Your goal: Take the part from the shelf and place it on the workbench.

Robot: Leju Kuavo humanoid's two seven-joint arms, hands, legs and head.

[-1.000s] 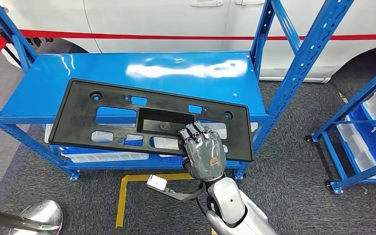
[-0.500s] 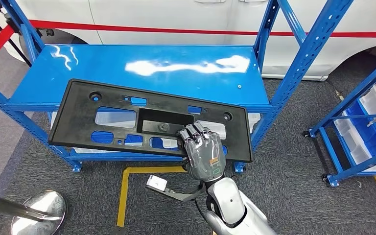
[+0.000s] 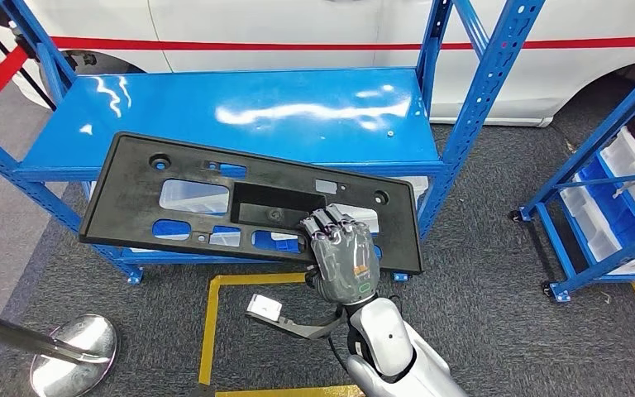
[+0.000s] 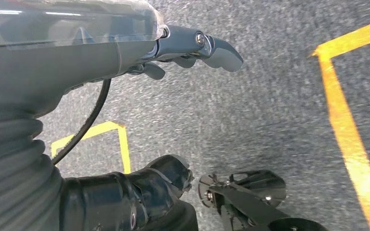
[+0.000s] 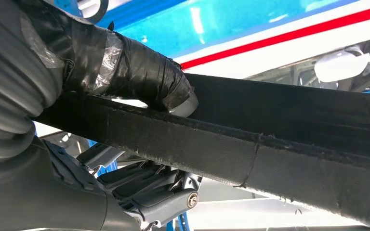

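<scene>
Stretching wide across the head view, a long, flat, black plastic panel (image 3: 248, 203) with rounded corners was held in front of the blue metal shelf (image 3: 240, 112), its far long edge over the shelf's front lip and the rest hanging out above the grey carpet (image 3: 479, 289). The panel was pierced by several rectangular cut-outs, with a solid recessed rectangle near its middle and small round holes near each end. Through the openings, blue shelving and pale bins below showed.

The robot's right hand (image 3: 343, 256) gripped the panel at its near edge, toward the right end, grey fingers folded over the top face. In the right wrist view, the black tape-wrapped thumb (image 5: 139, 72) pressed one face of the panel's edge (image 5: 270, 154) while the fingers (image 5: 144, 187) closed against the other face, so the edge was pinched between them. That close view showed a rough seam along the edge that the head view did not.

The left hand (image 4: 192, 45) appeared in the left wrist view, hanging above carpet marked with yellow floor tape (image 4: 347, 139); its fingers were held open and held nothing.

Behind the shelf stood a white vehicle with a red stripe (image 3: 298, 37), cut off at the top. A second blue rack with white bins (image 3: 620, 198) was cut off at the right edge. A shiny metal stanchion base (image 3: 74, 356) sat on the floor at lower left.
</scene>
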